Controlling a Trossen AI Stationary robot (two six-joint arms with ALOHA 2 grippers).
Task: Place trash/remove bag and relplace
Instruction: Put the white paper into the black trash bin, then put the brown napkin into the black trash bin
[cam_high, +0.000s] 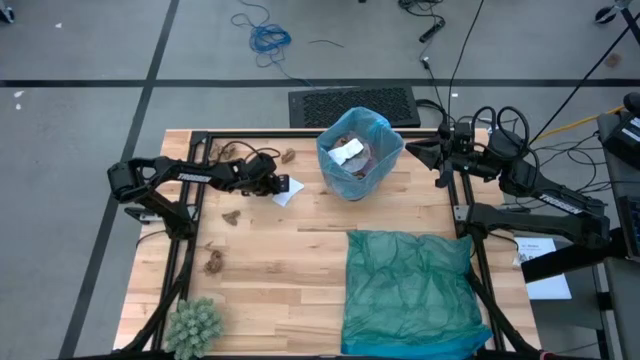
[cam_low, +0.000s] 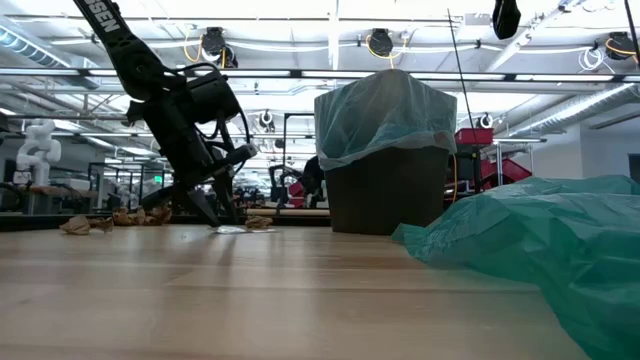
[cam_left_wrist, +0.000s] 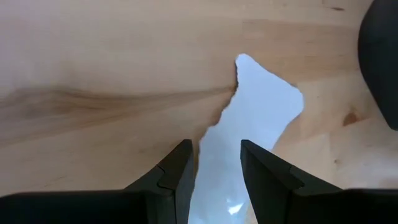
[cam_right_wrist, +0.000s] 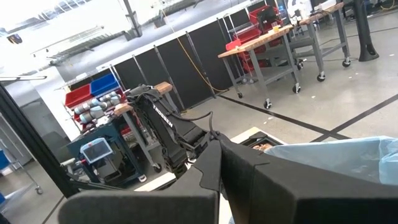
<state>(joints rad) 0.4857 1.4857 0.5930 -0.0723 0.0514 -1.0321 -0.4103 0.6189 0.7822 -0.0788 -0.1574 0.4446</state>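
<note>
Left gripper (cam_left_wrist: 214, 180), fingers apart, straddled 1 white scrap (cam_high: 287, 193) on table (cam_high: 300, 260). 1 blue-lined bin (cam_high: 358, 152) held trash; several brown wads lay loose. Right gripper (cam_high: 412, 151) closed.

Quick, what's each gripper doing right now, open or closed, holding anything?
Left gripper: open, straddling the white paper scrap on the table, not gripping.
Right gripper: shut, empty, beside the bin.
</note>
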